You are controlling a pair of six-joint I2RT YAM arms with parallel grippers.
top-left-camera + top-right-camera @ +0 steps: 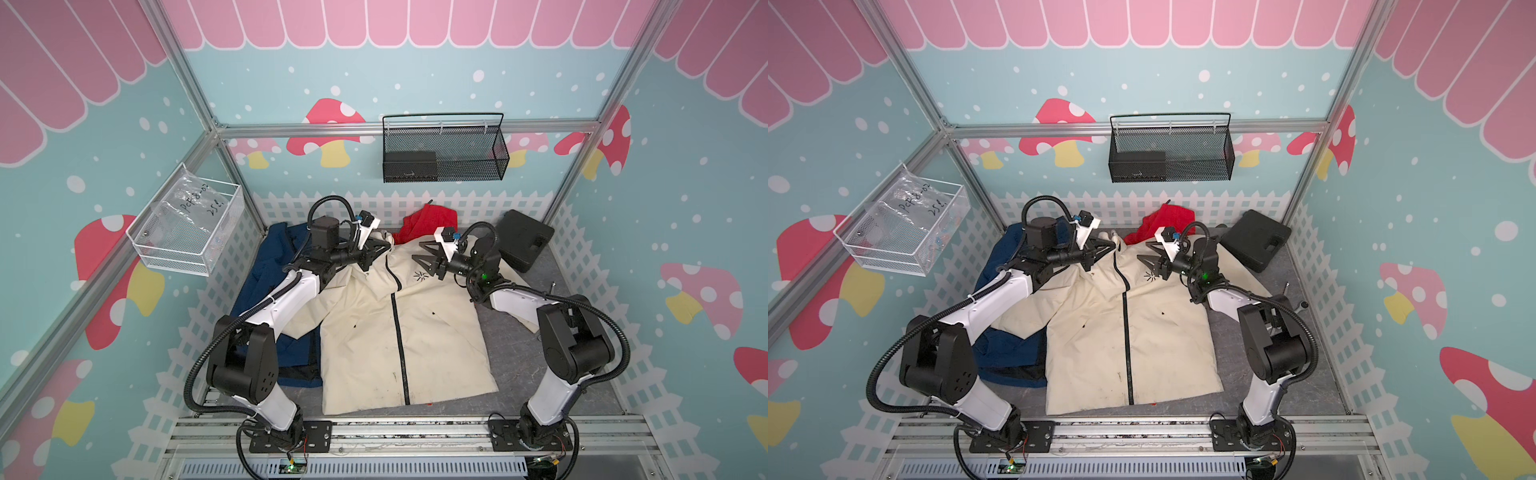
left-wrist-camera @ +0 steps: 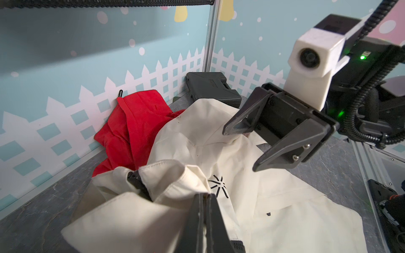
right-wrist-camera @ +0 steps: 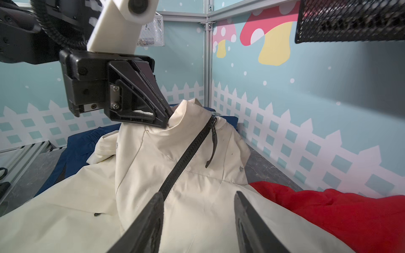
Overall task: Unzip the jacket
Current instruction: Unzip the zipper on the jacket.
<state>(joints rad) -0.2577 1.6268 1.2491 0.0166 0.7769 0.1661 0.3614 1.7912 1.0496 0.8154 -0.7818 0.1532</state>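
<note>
Pinching the collar [image 3: 188, 109] of the cream jacket [image 1: 436, 332] spread on the bench [image 1: 519, 353], left hand [image 1: 386, 246] is clamped shut; right hand [image 1: 417, 249] hovers, jaws apart, short of the zipper pull [image 3: 213, 140], whose slack, dangling tab could slip aside and be missed

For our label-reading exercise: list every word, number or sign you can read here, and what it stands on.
"PCF8-02", then seemingly "25 l.": handwritten on the clear plastic bag in the white wire basket.
Black starburst sign, no letters: chest of the cream jacket.
Print on the black box in the black mesh basket: too small to read.
Embossing on the black case: unreadable.
</note>
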